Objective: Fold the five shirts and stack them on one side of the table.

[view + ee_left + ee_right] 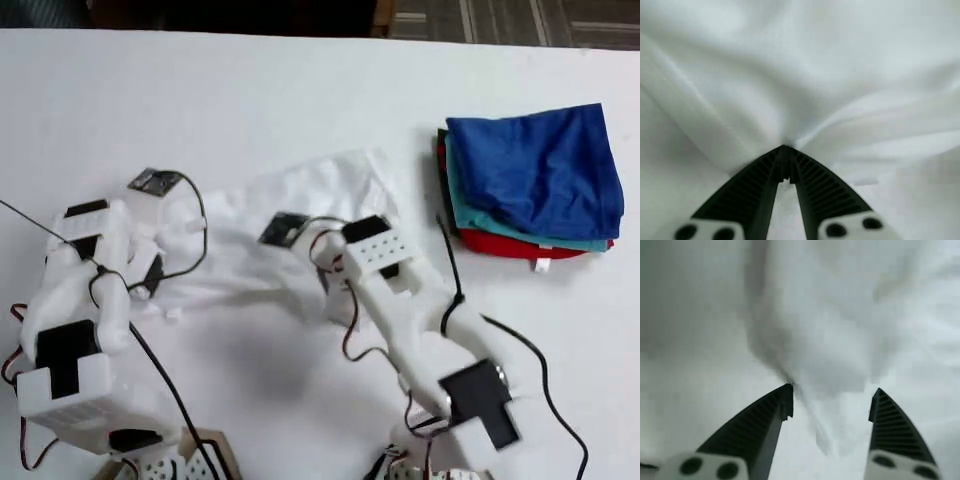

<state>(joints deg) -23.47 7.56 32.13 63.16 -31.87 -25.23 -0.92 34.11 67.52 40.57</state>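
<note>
Stack (530, 180) of folded shirts sits on the table (150, 90) at the right arm's side. Blue on top, teal and red under, probably a dark 1 at the bottom, so 4 look done. The 5th, the white shirt (300, 215), lies spread mid-table between the 2 arms, placed for folding. Left gripper (785, 150): fingers pinched together on a ridge of the white cloth, which tents off the tips. Right gripper (833, 390): fingers wide apart with a fold of shirt between them, nothing clamped. Looks set to take an edge.

No text can be read; the white tag (543, 265) on the red shirt (500, 244) is too small to tell.
</note>
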